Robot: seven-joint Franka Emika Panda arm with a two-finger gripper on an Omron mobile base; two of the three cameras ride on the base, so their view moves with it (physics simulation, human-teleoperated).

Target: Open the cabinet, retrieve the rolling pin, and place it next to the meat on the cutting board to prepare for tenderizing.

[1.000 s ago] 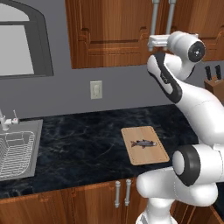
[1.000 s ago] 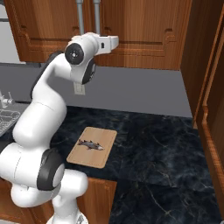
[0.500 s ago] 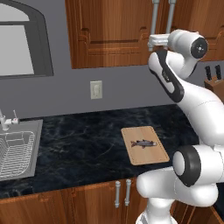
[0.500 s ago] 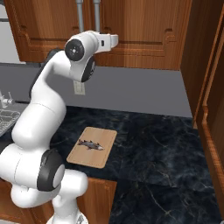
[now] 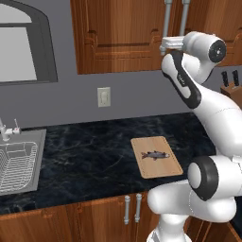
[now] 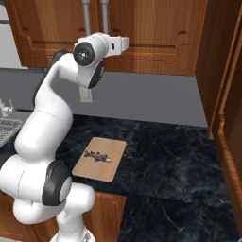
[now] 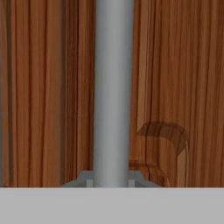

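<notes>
While reaching the reddish-brown wooden wall cabinet (image 5: 123, 38) at upper centre, the end effector (image 5: 164, 45) is meeting its grey bar handle (image 7: 113, 87) for pulling; finger spread is indiscernible.

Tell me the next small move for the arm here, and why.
Probably close the pincer on the grey bar handle, then pull. The hand view shows the bar centred and very close against the cabinet door, whose doors look shut. I cannot tell whether the pincer is open. The meat lies alone on the cutting board.
</notes>
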